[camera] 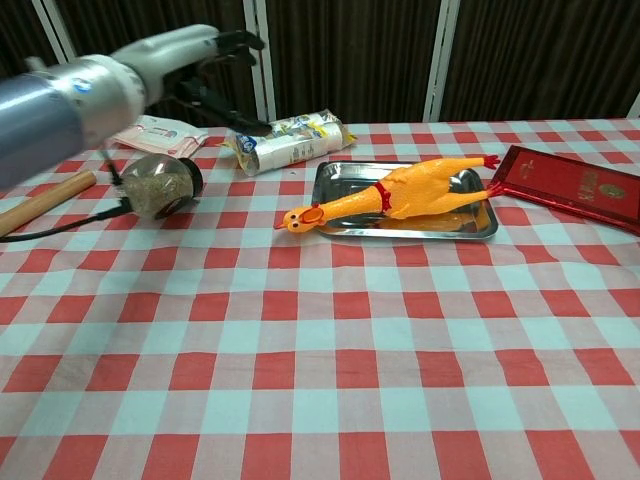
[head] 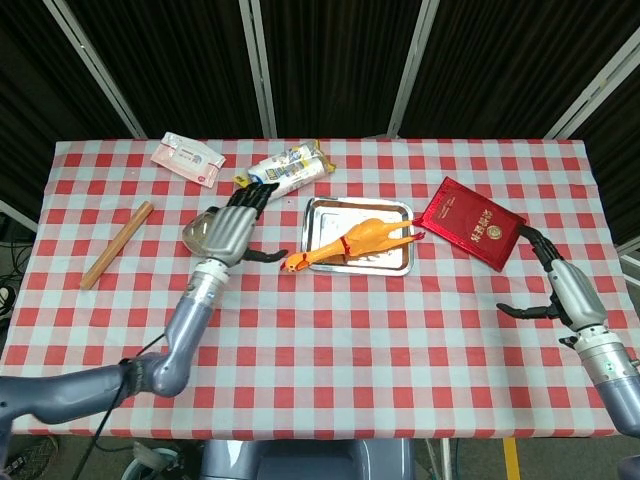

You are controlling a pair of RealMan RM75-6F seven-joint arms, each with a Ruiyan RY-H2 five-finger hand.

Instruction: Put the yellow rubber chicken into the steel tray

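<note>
On the red-and-white checked tablecloth (head: 330, 320), the yellow rubber chicken (head: 352, 242) is lying across the shiny rectangular steel tray (head: 385, 211). Its body sits inside, but the head and orange beak hang out over the tray's left edge onto the cloth, and the red feet poke past the right rim toward the red booklet with gold lettering (head: 471, 222).

The left hand (head: 232, 228) is up in the air, well clear of the chicken, with its dark fingers (camera: 225, 42) fanned wide and nothing in them. From the head view it sits over the small round glass jar of brownish grains (camera: 160, 185), just below the crinkly white-and-yellow snack packet (head: 285, 172).

The right hand (head: 556, 287) is off by the table's right edge, fingers loosely apart and also empty.

Further left you've got a wooden stick (head: 116, 244) and a flat pink-and-white wipes pack (head: 186, 159).
</note>
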